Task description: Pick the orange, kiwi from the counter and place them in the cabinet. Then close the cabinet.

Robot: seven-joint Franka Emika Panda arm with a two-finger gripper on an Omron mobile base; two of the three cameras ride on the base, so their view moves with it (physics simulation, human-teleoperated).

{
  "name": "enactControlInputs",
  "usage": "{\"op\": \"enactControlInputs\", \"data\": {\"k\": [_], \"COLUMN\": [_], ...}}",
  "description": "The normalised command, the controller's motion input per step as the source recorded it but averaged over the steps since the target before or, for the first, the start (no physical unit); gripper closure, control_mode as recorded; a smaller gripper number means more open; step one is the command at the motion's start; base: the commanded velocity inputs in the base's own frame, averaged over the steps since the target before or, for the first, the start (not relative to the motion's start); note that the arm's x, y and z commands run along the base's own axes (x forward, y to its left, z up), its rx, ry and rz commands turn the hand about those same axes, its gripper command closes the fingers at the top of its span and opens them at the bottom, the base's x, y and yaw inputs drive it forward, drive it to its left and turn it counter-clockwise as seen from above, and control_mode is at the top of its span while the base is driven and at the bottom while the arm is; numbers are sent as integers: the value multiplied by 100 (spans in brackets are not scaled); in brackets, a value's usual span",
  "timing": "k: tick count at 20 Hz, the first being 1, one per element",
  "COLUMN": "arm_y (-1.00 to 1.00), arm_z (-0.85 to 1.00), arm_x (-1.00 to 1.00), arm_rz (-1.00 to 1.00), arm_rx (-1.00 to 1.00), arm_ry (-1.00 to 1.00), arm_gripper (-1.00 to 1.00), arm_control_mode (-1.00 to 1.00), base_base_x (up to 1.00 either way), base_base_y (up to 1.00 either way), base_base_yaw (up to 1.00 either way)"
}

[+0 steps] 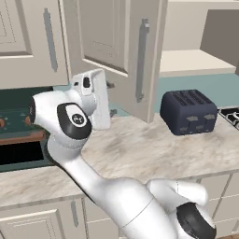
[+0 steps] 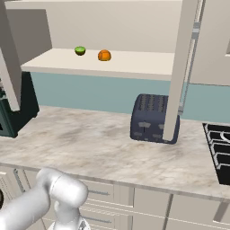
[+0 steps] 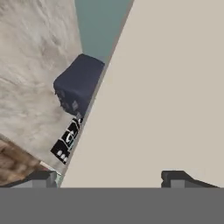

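Note:
The orange (image 2: pixel 104 55) and the lime green kiwi (image 2: pixel 80 50) lie side by side on the pale shelf (image 2: pixel 134 63) of the open cabinet, kiwi to the left. The cabinet's right door (image 1: pixel 112 46) stands swung out over the counter (image 1: pixel 140 149), and it appears edge-on in the right base view (image 2: pixel 179 67). My gripper (image 1: pixel 111 99) is open beside the left door's lower part, with nothing between its fingers. In the hand view the gripper (image 3: pixel 109 179) faces the door's flat cream face (image 3: pixel 166 87) at close range, fingertips (image 3: pixel 41 177) wide apart.
A dark blue toaster (image 1: pixel 189 112) sits on the counter under the shelf, just right of the open door. A black stove grate (image 2: pixel 220 148) lies at the counter's right end. The dark oven front (image 1: pixel 18 135) is at left. The left door (image 2: pixel 9 58) also hangs open.

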Motion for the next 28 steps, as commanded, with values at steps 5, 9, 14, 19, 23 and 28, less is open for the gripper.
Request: {"op": "enactControlInputs", "data": {"k": [5, 9, 14, 19, 23, 28], "arm_y": [-100, -100, -100, -100, -100, -100], "arm_z": [12, -9, -14, -18, -19, -25], "arm_x": [16, 69, 98, 100, 100, 95], "arm_rz": [5, 8, 10, 13, 18, 23], "arm_rx": [21, 16, 16, 16, 16, 14], "arm_ry": [0, 2, 5, 11, 9, 3], "arm_gripper": [-100, -100, -100, -100, -100, -100], "arm_control_mode": [-100, -100, -100, -100, -100, -100], "base_base_x": [0, 0, 0, 0, 0, 0], "base_base_y": [0, 0, 0, 0, 0, 0], "base_base_yaw": [0, 0, 0, 0, 0, 0]}}
